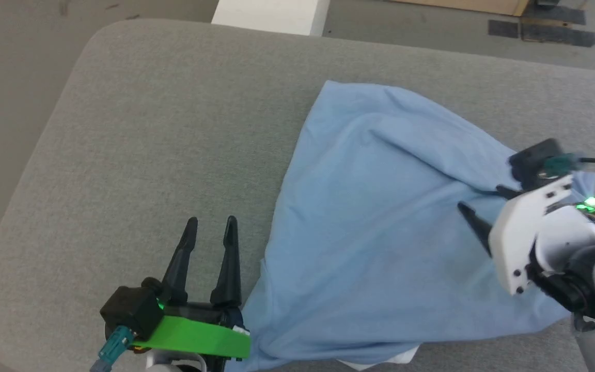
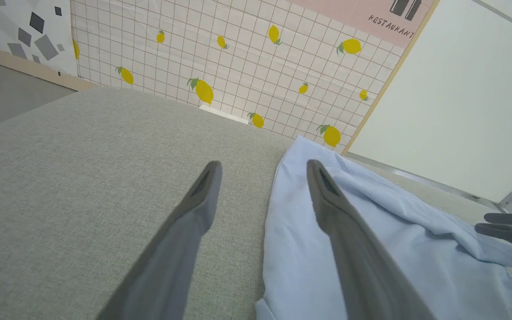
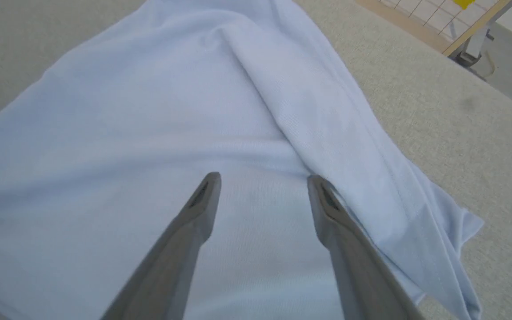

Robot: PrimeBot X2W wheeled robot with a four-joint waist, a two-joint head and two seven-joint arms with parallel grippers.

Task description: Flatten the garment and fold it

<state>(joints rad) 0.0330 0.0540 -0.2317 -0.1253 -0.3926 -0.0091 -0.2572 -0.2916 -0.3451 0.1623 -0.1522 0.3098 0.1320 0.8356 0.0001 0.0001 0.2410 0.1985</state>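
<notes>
Garment (image 1: pixel 380 232): light blue, lies on the grey padded table (image 1: pixel 147 129), toward its right and near part in the head view. Not flat: narrow at the far end, wide at the near edge, with creases running from the far corner toward the right side. A long raised fold runs along its right side. A white strip (image 1: pixel 380 362) peeks out under the near hem

Left gripper (image 1: pixel 212 219): fingers spread, nothing between them. In the head view it sits over bare table just beside the garment's left edge, fingers pointing away from the robot. In the left wrist view one finger lies over grey table and the other lines up with the cloth's edge; both are clear of the cloth

Right gripper (image 3: pixel 263 177): fingers spread, holding nothing. It hangs over the right part of the garment, fingers pointing across the cloth toward the robot's left. In the right wrist view one finger is beside the foot of the raised fold, the other over smoother cloth; both are clear of the cloth

Background, left wrist view: tiled wall with lemon print (image 2: pixel 238 58)
</notes>
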